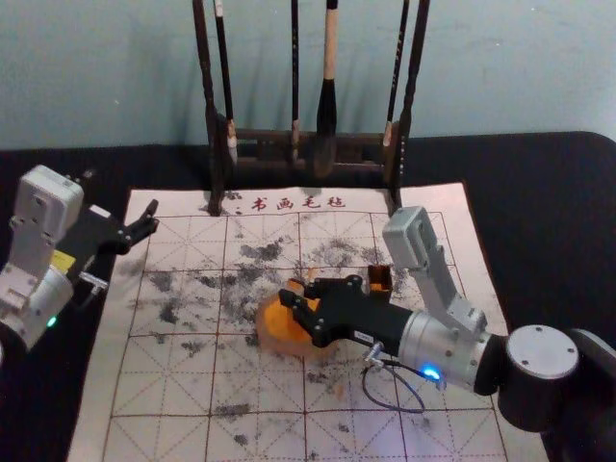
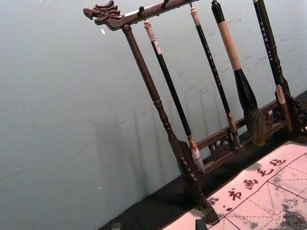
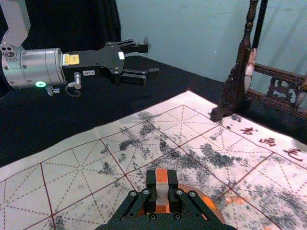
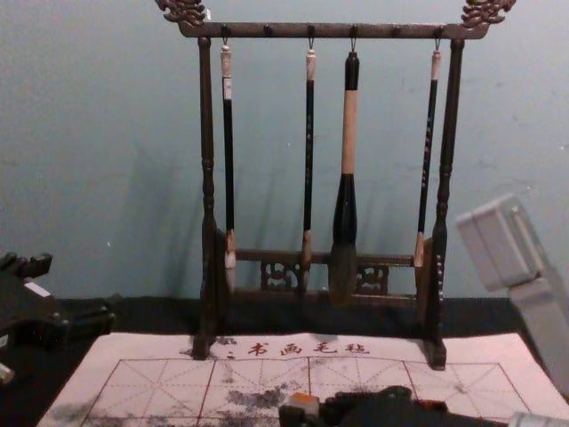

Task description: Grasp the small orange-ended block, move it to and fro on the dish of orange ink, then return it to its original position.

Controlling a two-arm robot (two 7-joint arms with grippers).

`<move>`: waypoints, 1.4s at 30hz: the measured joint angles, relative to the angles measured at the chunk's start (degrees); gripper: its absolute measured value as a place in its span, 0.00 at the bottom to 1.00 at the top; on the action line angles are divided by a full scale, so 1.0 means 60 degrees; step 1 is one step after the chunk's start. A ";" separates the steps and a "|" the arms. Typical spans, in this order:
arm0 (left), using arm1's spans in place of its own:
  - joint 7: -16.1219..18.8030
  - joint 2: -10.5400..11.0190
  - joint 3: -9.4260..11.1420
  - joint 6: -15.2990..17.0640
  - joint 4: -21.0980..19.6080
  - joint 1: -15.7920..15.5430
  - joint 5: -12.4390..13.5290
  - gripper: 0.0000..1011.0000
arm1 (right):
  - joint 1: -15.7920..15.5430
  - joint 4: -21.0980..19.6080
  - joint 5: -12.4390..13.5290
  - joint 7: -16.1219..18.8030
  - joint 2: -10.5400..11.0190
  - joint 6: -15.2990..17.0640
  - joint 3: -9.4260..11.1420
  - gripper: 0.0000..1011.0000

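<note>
While the black metal right gripper [image 1: 300,291] hangs low, its jaws pinch the small rectangular white block with orange end [image 3: 162,190] | round translucent dish of orange ink [image 1: 279,325]: beneath those jaws | black left gripper [image 1: 122,192]: parked well to their left, jaws spread

Probably a calligraphy studio: brushes [image 4: 349,133] hanging from a rack [image 4: 207,133], gridded mat [image 1: 159,409].
</note>
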 joint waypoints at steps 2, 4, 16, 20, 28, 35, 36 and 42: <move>0.0000 0.0000 0.0000 0.0000 0.0000 0.0000 0.0000 0.99 | 0.0026 0.0034 -0.0002 -0.0001 -0.0032 -0.0002 -0.0018 0.11; -0.0001 0.0000 0.0000 0.0000 0.0000 0.0000 0.0000 0.99 | 0.0123 0.0183 -0.0012 -0.0021 -0.0149 -0.0019 -0.0071 0.11; 0.0000 0.0000 0.0001 0.0000 0.0000 0.0000 0.0000 0.99 | 0.0554 0.0860 -0.0101 -0.0203 -0.0556 -0.0180 -0.0065 0.11; 0.0000 0.0000 0.0000 0.0000 0.0000 0.0001 0.0000 0.99 | 0.0602 0.0946 -0.0113 -0.0240 -0.0583 -0.0191 -0.0010 0.11; 0.0000 0.0000 0.0000 0.0000 0.0000 0.0000 0.0000 0.99 | 0.0560 0.0927 -0.0127 -0.0289 -0.0511 -0.0192 0.0121 0.11; 0.0000 0.0000 0.0000 0.0000 0.0000 0.0001 0.0000 0.99 | 0.0440 0.0777 -0.0128 -0.0311 -0.0427 -0.0145 0.0183 0.11; 0.0000 0.0000 0.0000 0.0000 0.0000 0.0001 0.0000 0.99 | 0.0432 0.0765 -0.0128 -0.0315 -0.0427 -0.0140 0.0188 0.11; -0.0001 0.0000 0.0000 0.0000 0.0000 0.0001 0.0000 0.99 | 0.0334 0.0532 -0.0067 -0.0376 -0.0420 -0.0066 0.0274 0.11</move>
